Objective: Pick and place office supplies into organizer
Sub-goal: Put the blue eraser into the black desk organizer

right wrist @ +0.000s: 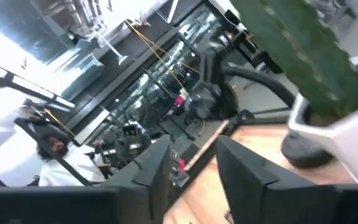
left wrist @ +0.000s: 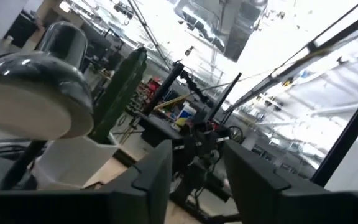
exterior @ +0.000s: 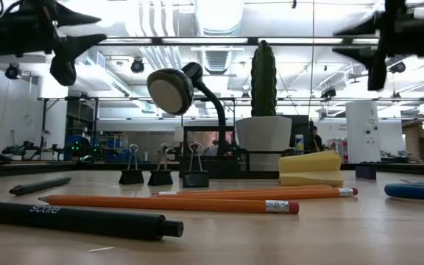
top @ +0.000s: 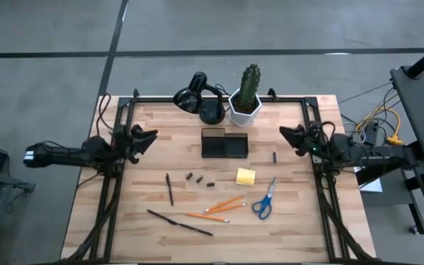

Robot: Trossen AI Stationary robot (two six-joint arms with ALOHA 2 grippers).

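Wood table (top: 285,221): supplies loose, organizer (top: 224,143) empty, both pincers open.

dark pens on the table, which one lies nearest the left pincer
The short dark pen, steeply angled, sits closest to the left pincer; the long pen lies near the table's front edge.

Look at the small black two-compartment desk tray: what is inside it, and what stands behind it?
From above, the black two-compartment desk tray looks empty, though its dark floor hides detail. Behind it stand the black desk lamp and the white hexagonal cactus pot.
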